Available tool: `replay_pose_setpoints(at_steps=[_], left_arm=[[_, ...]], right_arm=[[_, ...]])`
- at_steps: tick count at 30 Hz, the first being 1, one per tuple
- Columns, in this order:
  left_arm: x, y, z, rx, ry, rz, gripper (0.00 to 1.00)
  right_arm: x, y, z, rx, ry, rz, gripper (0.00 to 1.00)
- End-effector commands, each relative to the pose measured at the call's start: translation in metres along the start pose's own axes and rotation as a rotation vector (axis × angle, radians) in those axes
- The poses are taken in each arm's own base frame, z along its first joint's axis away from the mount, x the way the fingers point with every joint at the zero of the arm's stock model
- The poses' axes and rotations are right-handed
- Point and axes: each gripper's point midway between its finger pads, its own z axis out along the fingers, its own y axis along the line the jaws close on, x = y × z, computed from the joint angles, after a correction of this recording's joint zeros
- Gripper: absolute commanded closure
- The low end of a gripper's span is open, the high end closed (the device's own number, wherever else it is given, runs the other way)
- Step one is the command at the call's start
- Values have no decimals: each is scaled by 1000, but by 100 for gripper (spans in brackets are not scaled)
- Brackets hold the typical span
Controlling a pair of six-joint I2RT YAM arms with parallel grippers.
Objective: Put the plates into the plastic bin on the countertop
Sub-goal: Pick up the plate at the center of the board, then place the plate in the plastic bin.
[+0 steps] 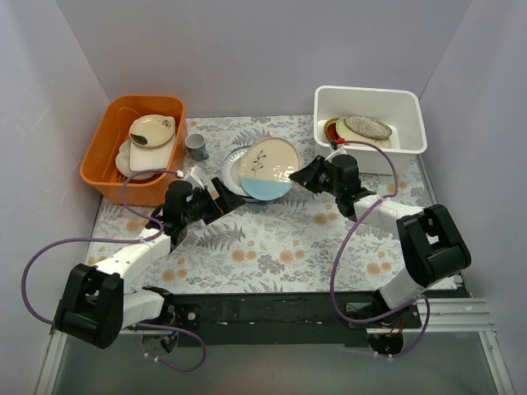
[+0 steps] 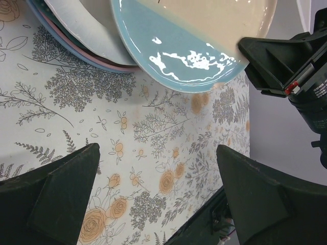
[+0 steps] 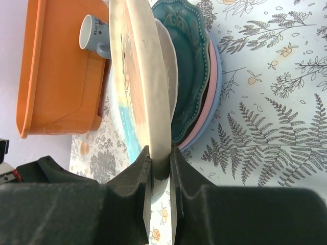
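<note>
My right gripper [image 1: 303,174] is shut on the rim of the cream-and-blue leaf-sprig plate [image 1: 267,168], held tilted above the stack of plates [image 1: 233,167]. In the right wrist view the plate [image 3: 145,87] stands edge-on between the fingers [image 3: 138,173], over the teal scalloped plate [image 3: 186,61], a pinkish one and a light blue one. My left gripper [image 1: 221,202] is open and empty just left of the stack; its wrist view shows the held plate [image 2: 189,46] above the countertop [image 2: 153,143]. The white plastic bin [image 1: 370,105] at the back right holds a woven-pattern plate [image 1: 367,127].
An orange tub [image 1: 107,156] with beige dishes [image 1: 151,132] stands at the back left. A small grey cup [image 1: 196,146] sits between it and the stack. Grey walls close in the sides and back.
</note>
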Motion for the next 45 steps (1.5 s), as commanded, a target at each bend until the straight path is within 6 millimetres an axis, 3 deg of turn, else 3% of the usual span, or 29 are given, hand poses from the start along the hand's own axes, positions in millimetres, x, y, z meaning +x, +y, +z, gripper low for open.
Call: replay_pose_setpoints(at_steps=[1,10,18,23,31,39,45], left_arm=[[-3,-5,-6,24,-19,10,2],[-3,-7,-7,37,-26,10,2],[4,-2,-7,44,-19,-11,2],[6,-1,-5,51,-11,-17,2],[12,2,-3,54,6,-23,2],[14,4,-3,53,10,-25,2],[15,6,-2,52,15,-29,2]], right_arm=[[-35,60,-22,-179,-117,-102,99],[-33,65,-49,-175,-129,-154,99],[-24,53,-83,-131,-153,-174,99],[-33,64,-104,-141,-193,-199,99],[-62,66,-116,-128,-234,-230,99],[-111,72,-117,-149,-274,-235,99],[-134,71,-117,-166,-282,-221,99]])
